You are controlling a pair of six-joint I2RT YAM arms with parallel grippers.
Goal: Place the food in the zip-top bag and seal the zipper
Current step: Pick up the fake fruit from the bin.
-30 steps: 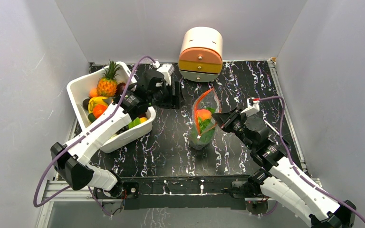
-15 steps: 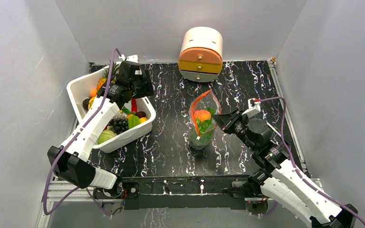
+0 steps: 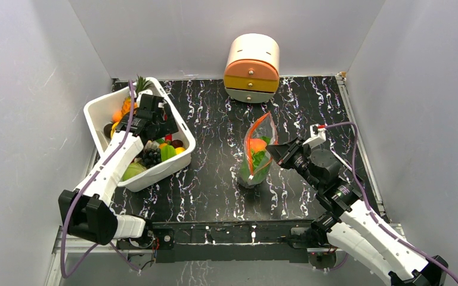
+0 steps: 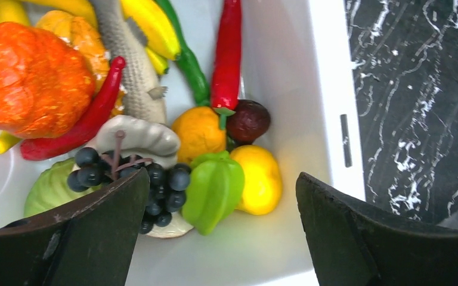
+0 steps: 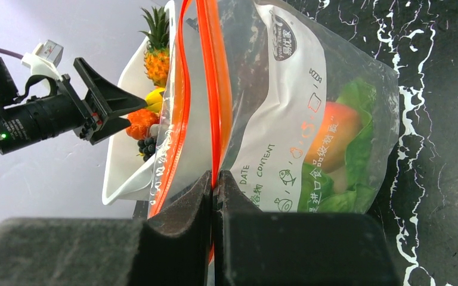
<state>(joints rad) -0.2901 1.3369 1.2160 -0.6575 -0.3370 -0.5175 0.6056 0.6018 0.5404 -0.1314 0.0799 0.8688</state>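
The zip-top bag (image 3: 256, 156) stands upright mid-table with its mouth open. Inside lie an orange-red fruit (image 3: 257, 145) and green cabbage leaves (image 3: 255, 162). My right gripper (image 3: 276, 150) is shut on the bag's right edge at the zipper (image 5: 214, 89), the red-orange strip pinched between the fingers (image 5: 179, 208). My left gripper (image 4: 222, 179) hangs open over the white tub, holding nothing. Below it lie a slim red chilli (image 4: 229, 53), an orange fruit (image 4: 198, 132) and a pale green cabbage (image 4: 50, 187).
The white tub (image 3: 182, 156) at the left also holds a pineapple (image 3: 137, 84), black grapes (image 4: 155, 179), a green starfruit (image 4: 214, 187), a yellow fruit (image 4: 259, 179) and a lumpy orange piece (image 4: 30, 77). A small round-topped drawer unit (image 3: 251, 59) stands at the back.
My left arm swung left from the table's middle to above the tub, and its jaws opened wider. My right gripper kept its hold on the bag, whose mouth narrowed slightly.
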